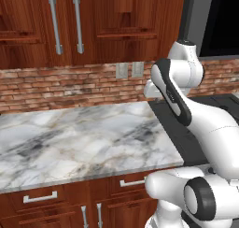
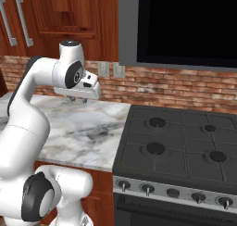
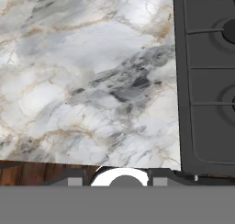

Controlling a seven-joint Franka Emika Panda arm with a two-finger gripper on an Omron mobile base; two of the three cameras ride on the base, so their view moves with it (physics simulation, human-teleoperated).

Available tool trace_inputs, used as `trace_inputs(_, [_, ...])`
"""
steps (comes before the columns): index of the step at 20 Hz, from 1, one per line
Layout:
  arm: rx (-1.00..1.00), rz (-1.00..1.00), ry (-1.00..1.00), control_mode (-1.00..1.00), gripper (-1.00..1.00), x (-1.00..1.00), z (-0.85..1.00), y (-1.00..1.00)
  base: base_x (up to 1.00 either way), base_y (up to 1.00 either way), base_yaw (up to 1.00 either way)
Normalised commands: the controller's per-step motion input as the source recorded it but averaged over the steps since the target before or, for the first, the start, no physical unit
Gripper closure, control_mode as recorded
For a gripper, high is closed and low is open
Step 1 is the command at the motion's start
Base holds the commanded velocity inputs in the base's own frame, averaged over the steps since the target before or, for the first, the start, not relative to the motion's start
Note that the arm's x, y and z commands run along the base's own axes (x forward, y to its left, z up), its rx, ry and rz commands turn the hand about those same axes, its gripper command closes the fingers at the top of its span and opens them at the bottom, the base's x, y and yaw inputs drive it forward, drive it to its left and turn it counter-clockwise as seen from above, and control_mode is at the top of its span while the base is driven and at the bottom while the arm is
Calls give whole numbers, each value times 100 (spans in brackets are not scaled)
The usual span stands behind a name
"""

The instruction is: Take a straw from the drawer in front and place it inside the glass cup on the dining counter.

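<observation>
Worktop (image 3: 92, 81) edge flush against stove (image 3: 206, 81)

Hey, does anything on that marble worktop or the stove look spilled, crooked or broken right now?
Nothing stands out. The marble worktop looks unmarked, the stove beside it sits square with its burners in place, and the drawers below are shut. The gripper hangs above the worktop.

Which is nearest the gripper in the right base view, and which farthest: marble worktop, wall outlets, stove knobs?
1. Marble worktop, directly under the gripper.
2. Wall outlets, on the brick just beyond it, to the right.
3. Stove knobs, along the stove's front edge, low right.
</observation>
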Motion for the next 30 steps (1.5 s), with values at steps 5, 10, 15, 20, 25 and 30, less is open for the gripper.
trace_inputs(5, [0,0,0,100,-100,0,0,0,-14,-1,0])
trace_inputs(10, [0,0,0,100,-100,0,0,0,-64,-15,0])
trace_inputs(15, [0,0,0,100,-100,0,0,0,-51,-19,0])
trace_inputs(20, [0,0,0,100,-100,0,0,0,-8,-34,9])
trace_inputs(25, [0,0,0,100,-100,0,0,0,0,-72,28])
trace_inputs(30, [0,0,0,100,-100,0,0,0,0,-73,37])
